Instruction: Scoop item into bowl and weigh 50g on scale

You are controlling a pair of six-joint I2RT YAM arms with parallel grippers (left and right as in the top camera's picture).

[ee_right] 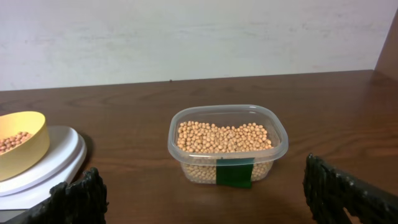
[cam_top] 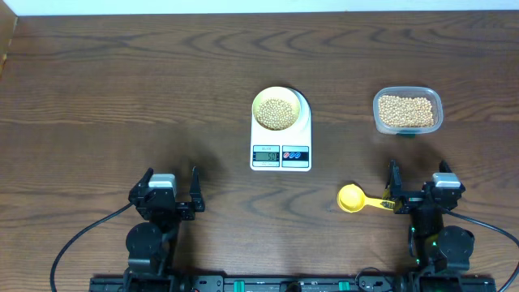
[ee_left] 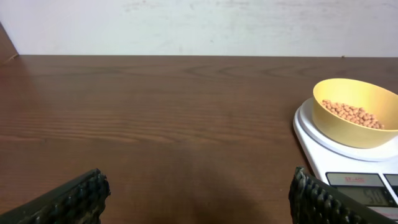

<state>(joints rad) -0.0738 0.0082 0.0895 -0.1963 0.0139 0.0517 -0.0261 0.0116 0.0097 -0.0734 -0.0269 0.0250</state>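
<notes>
The pale-yellow bowl point(cam_top: 279, 111) sits on the white scale point(cam_top: 280, 154) at the table's middle and holds a heap of beige beans point(cam_top: 276, 113). The bowl point(ee_left: 356, 113) and scale point(ee_left: 339, 162) also show at the right of the left wrist view, and the bowl point(ee_right: 18, 143) at the left of the right wrist view. More beans fill a clear plastic tub point(cam_top: 407, 111), which is also in the right wrist view point(ee_right: 227, 142). My left gripper point(cam_top: 170, 188) is open and empty near the front left. My right gripper point(cam_top: 418, 183) is open and empty in front of the tub.
A bright yellow scoop point(cam_top: 354, 198) lies on the table just left of my right gripper, its handle pointing toward that gripper. A green tape strip point(ee_right: 234, 172) marks the tub's front. The table's far edge meets a pale wall.
</notes>
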